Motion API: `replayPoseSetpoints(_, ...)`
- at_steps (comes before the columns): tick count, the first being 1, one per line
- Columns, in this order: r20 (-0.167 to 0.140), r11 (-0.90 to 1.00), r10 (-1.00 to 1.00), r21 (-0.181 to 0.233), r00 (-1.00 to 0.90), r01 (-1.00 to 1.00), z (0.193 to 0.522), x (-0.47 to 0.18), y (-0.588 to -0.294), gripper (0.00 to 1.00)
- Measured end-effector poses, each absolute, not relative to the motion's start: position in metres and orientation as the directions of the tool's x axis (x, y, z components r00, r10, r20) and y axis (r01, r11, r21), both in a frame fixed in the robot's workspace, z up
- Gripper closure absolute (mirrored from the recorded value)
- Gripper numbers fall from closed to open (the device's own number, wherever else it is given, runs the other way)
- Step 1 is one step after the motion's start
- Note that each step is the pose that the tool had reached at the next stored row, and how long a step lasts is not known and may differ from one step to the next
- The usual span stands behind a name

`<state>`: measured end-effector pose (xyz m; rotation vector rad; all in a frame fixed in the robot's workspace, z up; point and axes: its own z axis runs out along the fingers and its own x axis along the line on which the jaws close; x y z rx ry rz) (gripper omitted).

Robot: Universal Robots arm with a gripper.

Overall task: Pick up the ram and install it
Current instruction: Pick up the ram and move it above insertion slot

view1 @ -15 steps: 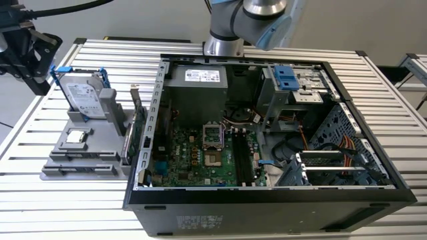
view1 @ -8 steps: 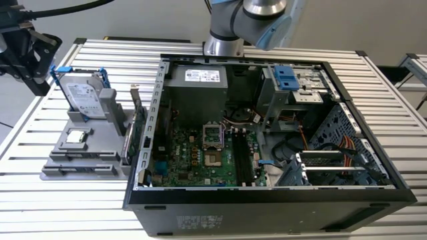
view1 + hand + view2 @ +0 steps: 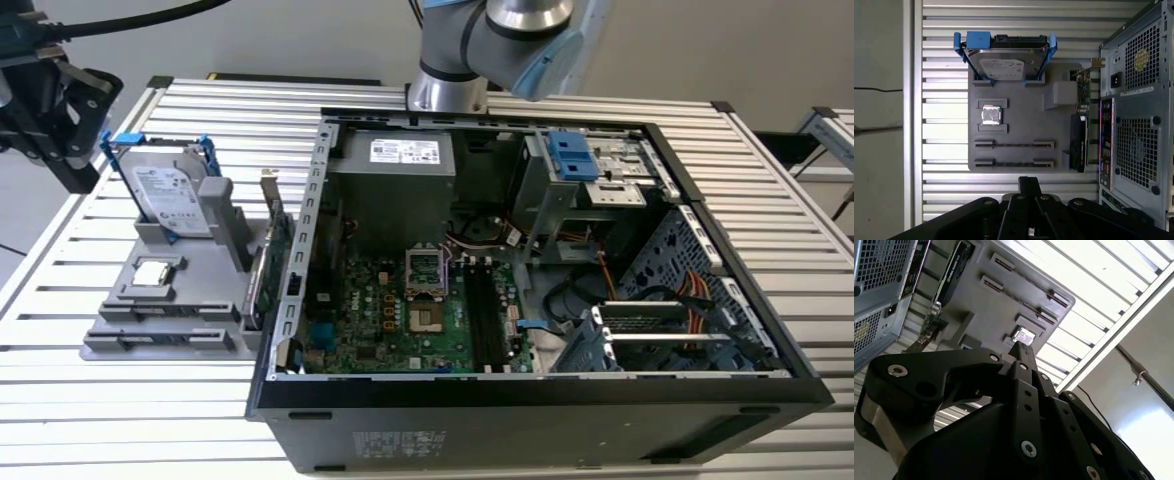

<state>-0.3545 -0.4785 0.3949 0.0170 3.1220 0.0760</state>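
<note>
My gripper (image 3: 74,175) hangs at the exterior view's far left, above and beside the grey parts holder (image 3: 120,335). In both wrist views its black fingers (image 3: 1029,181) (image 3: 1022,346) are pressed together with nothing between them, so it is shut. They point toward the holder (image 3: 1014,107), near its two long narrow slots (image 3: 1014,144), which each hold a thin ram stick. The ram is in view. The open computer case (image 3: 534,390) lies at centre, with dark memory slots (image 3: 483,320) on its green motherboard.
On the holder stand a silver hard drive with blue rails (image 3: 171,195) (image 3: 1006,62), a small square chip (image 3: 154,272) (image 3: 991,114) and a green expansion card (image 3: 274,255) (image 3: 1081,125) close to the case wall. The arm's base (image 3: 447,85) rises behind the case. The slatted table's edge lies just beyond the holder.
</note>
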Motion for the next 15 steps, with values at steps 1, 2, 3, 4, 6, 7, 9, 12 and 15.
replayPoseSetpoints(1,-0.018,0.999,0.011,0.049,-1.0,0.01,0.395,-0.3545,-0.4786,1.0)
replayPoseSetpoints(2,-0.018,0.999,0.011,0.049,-1.0,0.01,0.395,-0.3545,-0.4787,1.0)
replayPoseSetpoints(3,-0.018,0.999,0.011,0.049,-1.0,0.01,0.3949,-0.3545,-0.4787,1.0)
replayPoseSetpoints(4,-0.018,0.999,0.011,0.049,-1.0,0.01,0.395,-0.3545,-0.4788,1.0)
replayPoseSetpoints(6,-0.018,0.999,0.011,0.049,-1.0,0.01,0.395,-0.3545,-0.479,1.0)
replayPoseSetpoints(7,-0.018,0.999,0.011,0.049,-1.0,0.01,0.395,-0.3545,-0.479,1.0)
replayPoseSetpoints(9,-0.018,0.999,0.004,0.049,-1.0,0.003,0.395,-0.3545,-0.479,1.0)
replayPoseSetpoints(12,-0.018,0.999,-0.006,0.049,-1.0,-0.007,0.395,-0.3546,-0.479,1.0)
replayPoseSetpoints(15,-0.018,0.999,-0.014,0.049,-1.0,-0.015,0.3949,-0.3546,-0.479,1.0)
